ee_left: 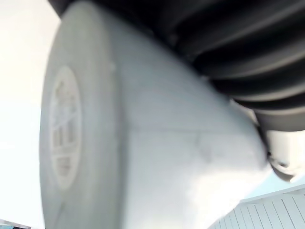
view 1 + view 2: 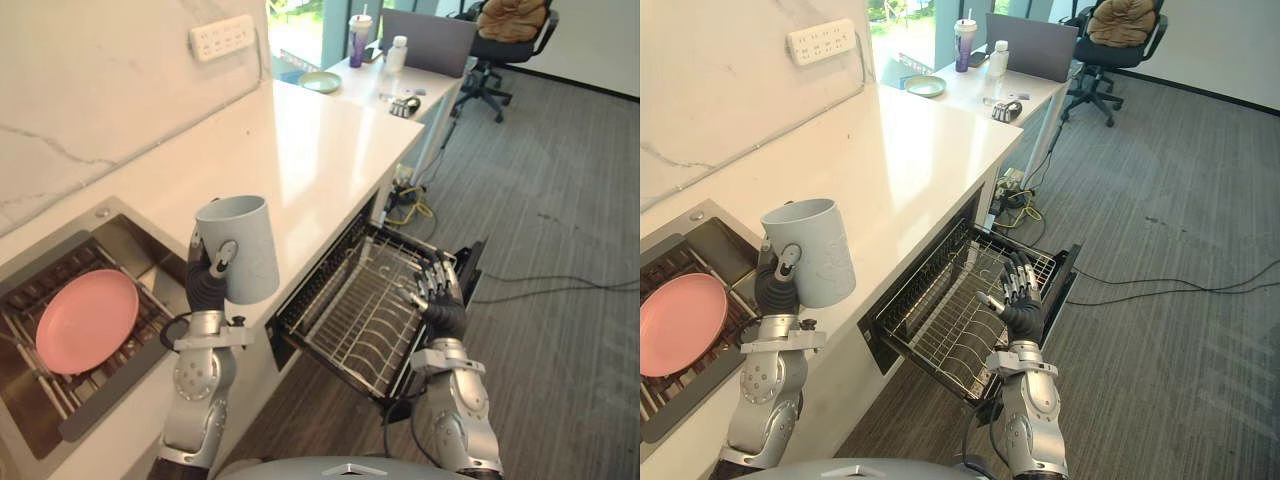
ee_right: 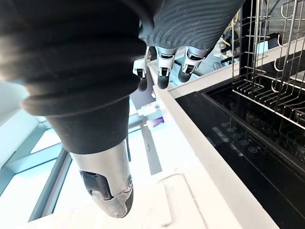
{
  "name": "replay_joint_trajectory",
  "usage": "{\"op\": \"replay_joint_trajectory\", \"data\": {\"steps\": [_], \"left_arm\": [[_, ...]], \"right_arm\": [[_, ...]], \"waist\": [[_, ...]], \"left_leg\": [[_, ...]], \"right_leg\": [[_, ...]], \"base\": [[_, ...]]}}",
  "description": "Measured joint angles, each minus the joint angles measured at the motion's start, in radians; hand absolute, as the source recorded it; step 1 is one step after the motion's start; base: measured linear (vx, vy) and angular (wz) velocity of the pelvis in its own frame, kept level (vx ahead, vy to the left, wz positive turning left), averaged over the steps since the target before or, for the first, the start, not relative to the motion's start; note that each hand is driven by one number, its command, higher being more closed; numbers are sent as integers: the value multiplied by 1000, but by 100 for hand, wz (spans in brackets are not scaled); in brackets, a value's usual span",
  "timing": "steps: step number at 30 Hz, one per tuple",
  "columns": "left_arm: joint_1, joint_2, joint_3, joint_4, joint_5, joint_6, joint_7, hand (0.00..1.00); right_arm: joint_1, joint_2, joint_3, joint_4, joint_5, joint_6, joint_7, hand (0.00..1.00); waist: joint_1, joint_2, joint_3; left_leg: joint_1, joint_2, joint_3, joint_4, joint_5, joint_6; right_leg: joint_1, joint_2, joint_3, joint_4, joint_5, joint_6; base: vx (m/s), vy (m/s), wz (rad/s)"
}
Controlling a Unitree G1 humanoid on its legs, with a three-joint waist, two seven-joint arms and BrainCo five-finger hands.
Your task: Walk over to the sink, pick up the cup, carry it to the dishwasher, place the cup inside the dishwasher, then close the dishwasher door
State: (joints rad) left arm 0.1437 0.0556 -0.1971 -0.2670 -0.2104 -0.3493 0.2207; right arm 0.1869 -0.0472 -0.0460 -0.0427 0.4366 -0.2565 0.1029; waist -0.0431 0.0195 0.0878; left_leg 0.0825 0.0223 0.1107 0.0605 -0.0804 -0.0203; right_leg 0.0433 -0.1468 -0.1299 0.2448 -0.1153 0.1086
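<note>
A pale grey-blue cup [image 2: 240, 247] is held upright in my left hand [image 2: 212, 272], which is shut on it above the counter's front edge; the same cup [image 1: 143, 143] sits close against that hand in the left wrist view. Right of it the dishwasher [image 2: 300, 330] stands with its wire rack [image 2: 360, 300] pulled out over the lowered door [image 2: 470, 270]. My right hand [image 2: 437, 295] hovers open over the rack's right side, fingers [image 3: 162, 71] straight. The sink [image 2: 130, 245] lies at the left.
A pink plate [image 2: 87, 320] rests in the sink's rack. The white counter [image 2: 300, 150] runs back to a desk with a green plate [image 2: 320, 82], a purple tumbler [image 2: 359, 40], a bottle [image 2: 397, 53] and a laptop [image 2: 428, 42]. An office chair [image 2: 505, 40] and grey carpet [image 2: 560, 200] lie to the right.
</note>
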Motion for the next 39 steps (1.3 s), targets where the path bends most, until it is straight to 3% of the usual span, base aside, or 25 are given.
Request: {"op": "replay_joint_trajectory", "data": {"steps": [5, 10, 13, 15, 16, 18, 25, 28, 33, 39], "left_arm": [[-40, -17, 3, -8, 93, -8, 87, 100], [-107, -11, 10, -26, 208, -11, 182, 100], [-124, -4, 20, -9, 309, -6, 248, 100], [-150, -5, 18, 58, 416, 2, 320, 100], [-155, -4, 20, 74, 444, 15, 351, 100], [-177, -5, 23, 146, 556, 82, 473, 100], [-206, 2, -6, 216, 872, 176, 654, 100], [-233, 6, -9, 253, 944, 204, 703, 100], [-270, 24, -30, 309, 1052, 242, 805, 100], [-312, 45, -98, 361, 1157, 271, 823, 100]], "right_arm": [[-4, 1, 4, -6, 151, 6, 73, 0], [-42, -1, 12, -70, 178, 27, 148, 0], [-89, -4, 38, -112, 271, 66, 199, 0], [-102, -15, 52, -134, 363, 142, 243, 0], [-106, -23, 65, -139, 386, 162, 253, 0], [-133, -54, 123, -139, 473, 218, 278, 0], [-213, -71, 276, -139, 608, 317, 278, 0], [-239, -73, 304, -139, 667, 344, 263, 0], [-255, -86, 334, -138, 675, 349, 208, 0], [-262, -91, 362, -137, 664, 349, 119, 0]], "waist": [[1, -8, 4], [13, -26, 4], [7, -37, 2], [7, -34, 1], [8, -33, -1], [-3, -35, -2], [-2, -34, -2], [-3, -34, -3], [-6, -34, -12], [-17, -33, -17]], "left_leg": [[2, -10, 41, 2, -4, 17], [-13, -9, 95, -9, 1, 21], [-7, -8, 119, -11, 9, 15], [4, -3, 135, -39, 28, 8], [6, -2, 138, -50, 34, 5], [8, 0, 143, -89, 54, 0], [22, 7, 164, -144, 105, -5], [18, 6, 164, -144, 111, -4], [1, 6, 163, -139, 119, -4], [1, 5, 143, -143, 129, -4]], "right_leg": [[-14, -17, -21, -6, 28, -1], [15, -7, -22, -158, 93, 8], [28, -1, -20, -199, 100, 8], [31, 11, -16, -226, 117, 2], [31, 15, -16, -238, 126, 1], [26, 23, -16, -264, 143, -6], [9, 40, -15, -271, 153, -16], [7, 39, -20, -275, 158, -16], [-3, 39, -24, -289, 171, -17], [8, 36, -48, -289, 173, -20]], "base": [[-72, 71, -20], [-94, 45, -37], [-61, -34, -24], [-61, -43, -17], [-69, -36, -20], [-78, -36, -9], [-50, -30, -5], [0, 0, 0], [0, 0, 0], [-44, -9, 10]]}}
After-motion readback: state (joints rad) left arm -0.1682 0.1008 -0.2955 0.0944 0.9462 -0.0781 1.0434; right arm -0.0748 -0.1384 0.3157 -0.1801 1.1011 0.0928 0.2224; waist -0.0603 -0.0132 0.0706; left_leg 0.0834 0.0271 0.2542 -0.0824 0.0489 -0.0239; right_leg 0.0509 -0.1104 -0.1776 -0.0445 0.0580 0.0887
